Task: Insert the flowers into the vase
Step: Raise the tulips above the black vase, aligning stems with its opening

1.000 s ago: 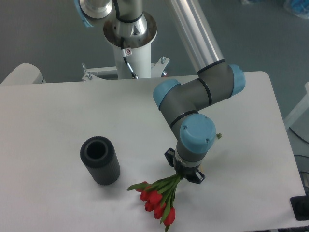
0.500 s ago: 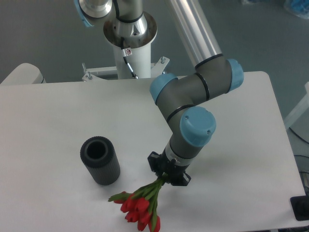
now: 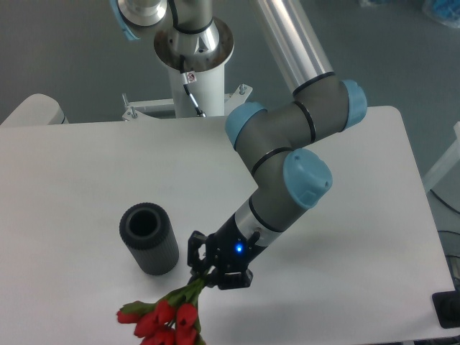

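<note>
Swinging left along the front edge of the surface (image 3: 86,165), the gripper (image 3: 208,275) now sits much closer to the vase (image 3: 149,238) than a second ago, and the flowers (image 3: 164,318) have travelled with it. The gripper is clamped on the green stems, with the red buds hanging out toward the front edge, low and to its left, some of them cut off by the bottom of the frame. A blue light glows on the wrist just above the gripper. The vase stands upright on the front-left part of the surface, its round hole open to the camera, just beside the gripper but not touching it. The flowers hang below and slightly right of the vase, clear of its ribbed wall.
</note>
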